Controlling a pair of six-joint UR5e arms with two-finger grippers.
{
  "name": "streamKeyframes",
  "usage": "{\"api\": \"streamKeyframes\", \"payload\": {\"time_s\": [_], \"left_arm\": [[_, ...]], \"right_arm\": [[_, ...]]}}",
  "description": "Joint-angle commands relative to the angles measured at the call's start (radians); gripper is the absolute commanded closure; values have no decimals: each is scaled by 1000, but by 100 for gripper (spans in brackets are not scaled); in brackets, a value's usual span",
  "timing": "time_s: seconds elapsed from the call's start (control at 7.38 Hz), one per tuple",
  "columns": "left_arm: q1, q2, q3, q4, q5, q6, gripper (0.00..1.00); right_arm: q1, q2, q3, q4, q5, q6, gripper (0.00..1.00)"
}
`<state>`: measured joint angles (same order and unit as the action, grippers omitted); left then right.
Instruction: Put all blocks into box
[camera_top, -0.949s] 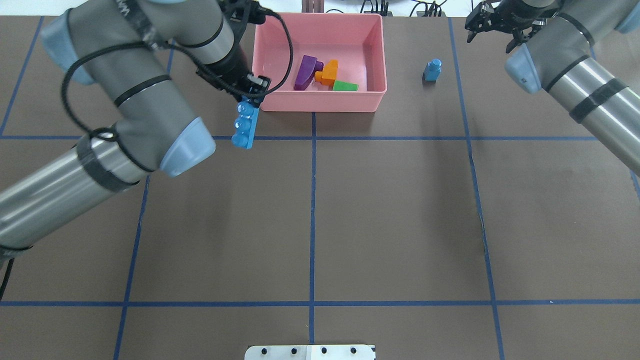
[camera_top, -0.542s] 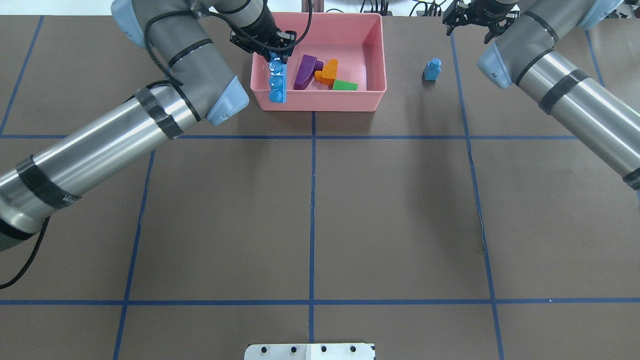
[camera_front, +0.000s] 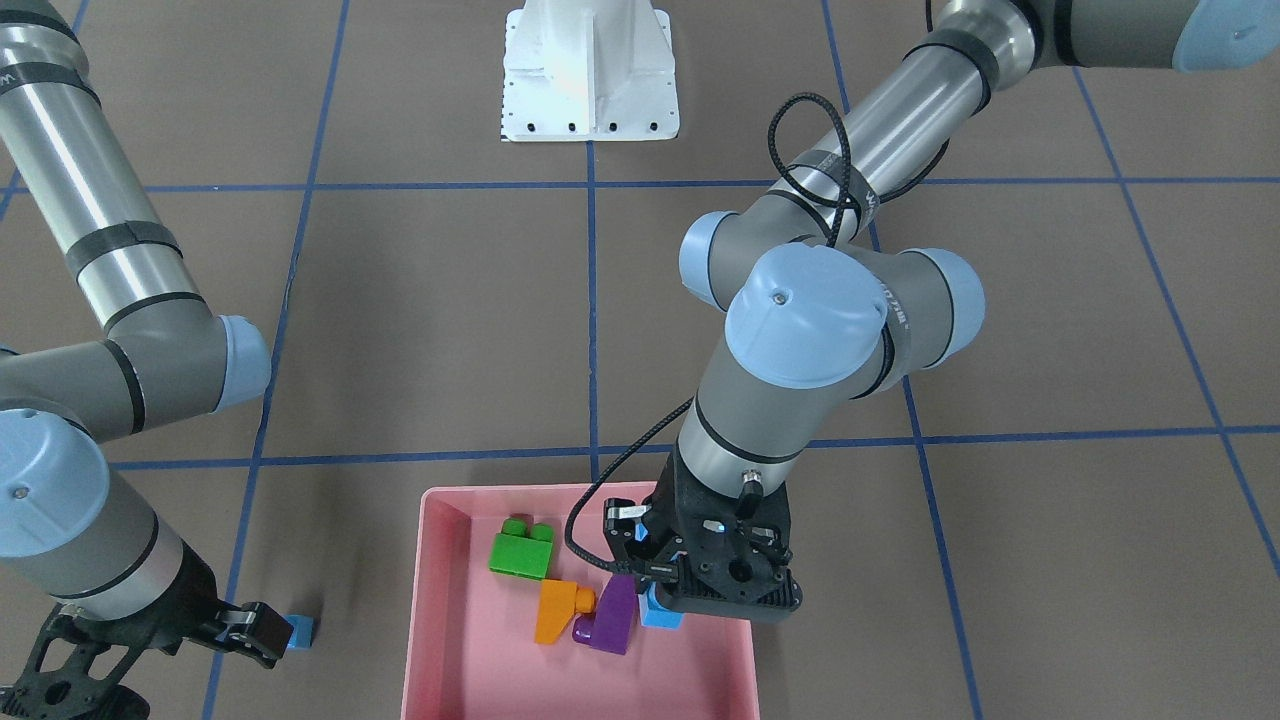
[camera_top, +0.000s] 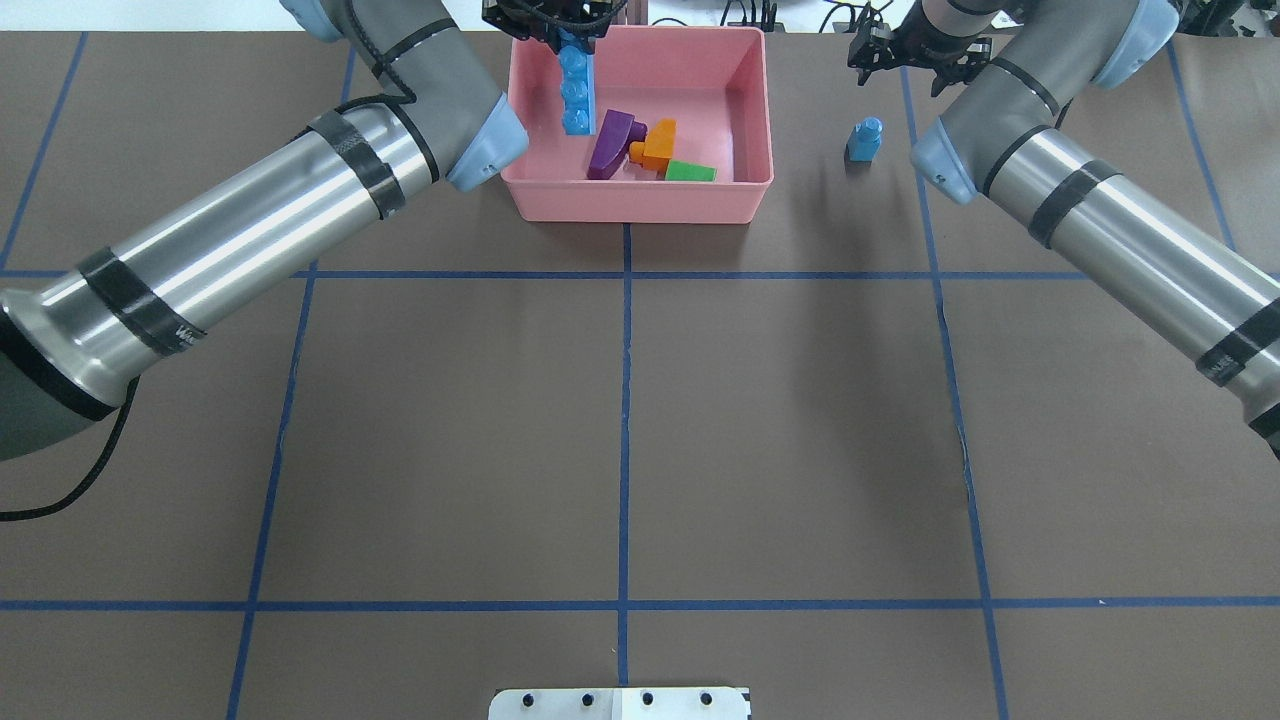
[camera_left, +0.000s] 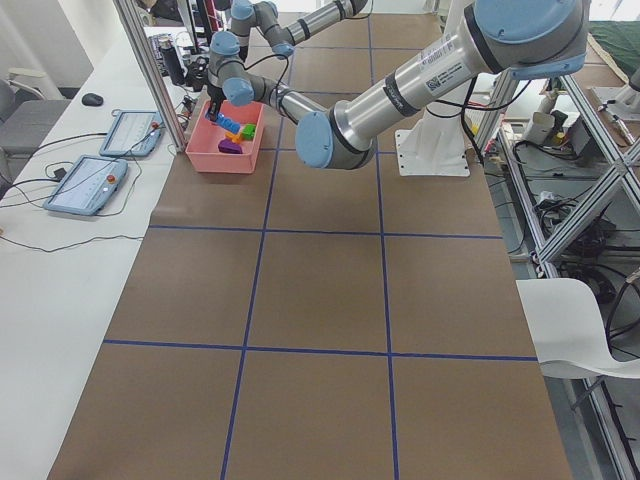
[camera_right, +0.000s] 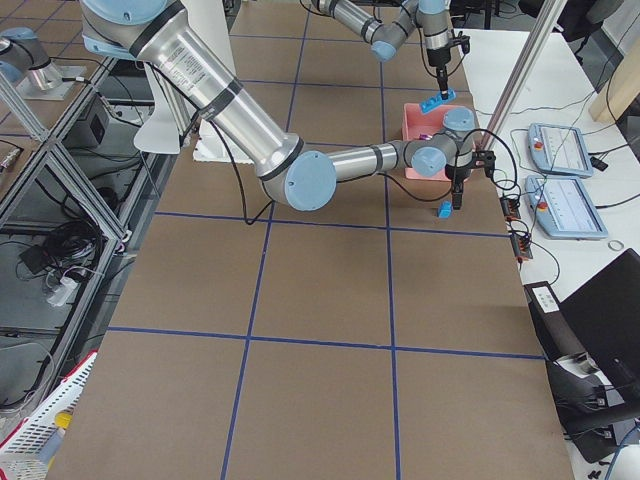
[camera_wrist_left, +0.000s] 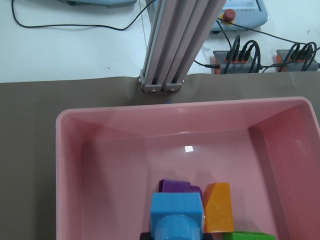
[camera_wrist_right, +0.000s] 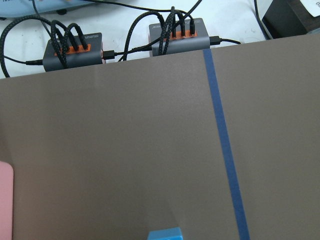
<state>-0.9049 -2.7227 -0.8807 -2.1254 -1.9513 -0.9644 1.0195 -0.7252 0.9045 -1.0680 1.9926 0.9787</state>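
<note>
The left gripper (camera_top: 556, 14) is pinching one end of the long blue brick (camera_top: 576, 92) between closed fingers and is holding it over the left part of the box (camera_top: 640, 206), inside its walls. The brick is hanging with its studs facing the overhead camera, its free end just beside the purple brick (camera_top: 607, 146). I cannot tell whether that end is touching the box floor.

Within the box, the purple brick is lying near the middle, the orange brick (camera_top: 658, 143) is sitting against its right side, and the green brick (camera_top: 690, 172) is resting by the near wall, touching the orange one.

Right of the box, outside it and well apart from its wall, the small blue brick (camera_top: 865, 140) is standing on the table (camera_top: 620, 400) with its stud up. The right gripper (camera_top: 900, 60) is hovering near this brick, on the side away from the robot, with its fingers spread wide and gripping nothing.
</note>
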Motion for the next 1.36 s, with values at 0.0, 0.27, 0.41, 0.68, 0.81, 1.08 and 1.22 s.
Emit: {"api": "streamKeyframes", "payload": {"time_s": [0.0,0.27,0.41,0.68,0.81,1.08,1.22], "left_arm": [[6,-8,48,-47,25,1,8],[6,-9,46,-47,26,1,1],[6,-9,45,-45,26,0,1],[4,-9,42,-44,25,0,1],[4,-8,39,-44,25,1,1],[-3,-8,35,-45,25,6,1],[-34,-5,31,-45,2,33,1]], "right_arm": [[-24,3,-13,2,-4,1,0],[-50,6,-105,113,-32,14,0],[-59,9,-107,112,-32,15,0],[-61,6,-108,106,-26,41,99],[-62,7,-113,106,-23,37,100],[-59,6,-116,106,-12,34,100],[-24,25,-113,105,20,34,100]]}}
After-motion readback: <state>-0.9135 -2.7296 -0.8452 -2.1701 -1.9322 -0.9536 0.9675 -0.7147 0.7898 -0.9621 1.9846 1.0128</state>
